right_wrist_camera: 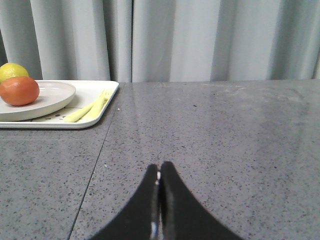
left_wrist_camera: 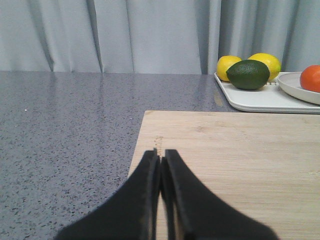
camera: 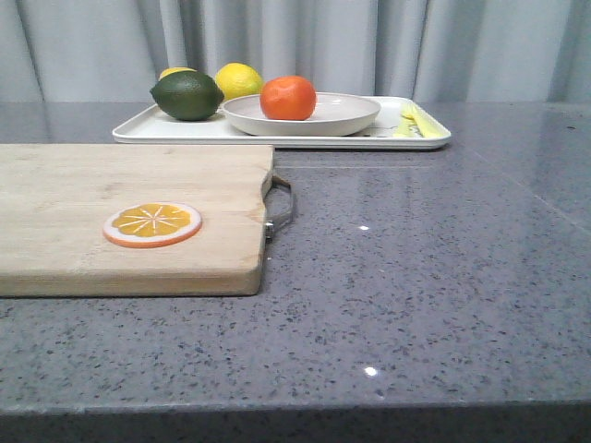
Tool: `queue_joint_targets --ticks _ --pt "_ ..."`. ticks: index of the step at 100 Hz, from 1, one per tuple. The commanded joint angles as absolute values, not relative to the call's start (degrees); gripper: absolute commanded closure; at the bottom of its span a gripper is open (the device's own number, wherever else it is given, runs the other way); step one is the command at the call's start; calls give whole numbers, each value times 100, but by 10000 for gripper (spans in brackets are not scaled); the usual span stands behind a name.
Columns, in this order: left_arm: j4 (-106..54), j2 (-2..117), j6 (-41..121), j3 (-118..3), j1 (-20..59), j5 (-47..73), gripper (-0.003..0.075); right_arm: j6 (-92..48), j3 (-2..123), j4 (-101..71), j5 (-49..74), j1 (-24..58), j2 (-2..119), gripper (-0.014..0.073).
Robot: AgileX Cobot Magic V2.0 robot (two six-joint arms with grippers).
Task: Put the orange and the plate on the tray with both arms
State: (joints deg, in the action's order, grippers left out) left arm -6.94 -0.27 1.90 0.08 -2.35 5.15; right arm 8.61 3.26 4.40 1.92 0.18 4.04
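With both the left gripper [left_wrist_camera: 161, 170] and right gripper [right_wrist_camera: 159, 181] pressed together and empty, the orange [camera: 287, 98] sits in the plate [camera: 346, 115] on the far tray [camera: 277, 135], glossy, round, likely slippery, best pinched across its middle

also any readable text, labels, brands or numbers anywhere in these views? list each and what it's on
No text can be read in any view.
Cutting board: a faint small mark near its edge in the left wrist view, maybe an engraved brand, too small and blurred to read.
Tray, plate, orange: no print visible.
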Motion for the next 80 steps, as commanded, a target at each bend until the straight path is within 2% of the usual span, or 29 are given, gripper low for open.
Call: queue_joint_targets --ticks 1,17,80 --pt "-701 -220 144 54 -228 116 741 879 305 527 -402 -18 262 662" --pt "-701 -220 144 54 -228 116 741 879 -45 527 -551 -18 -143 662" --pt "-701 -220 144 54 -228 116 741 879 -37 527 -497 -18 -131 662"
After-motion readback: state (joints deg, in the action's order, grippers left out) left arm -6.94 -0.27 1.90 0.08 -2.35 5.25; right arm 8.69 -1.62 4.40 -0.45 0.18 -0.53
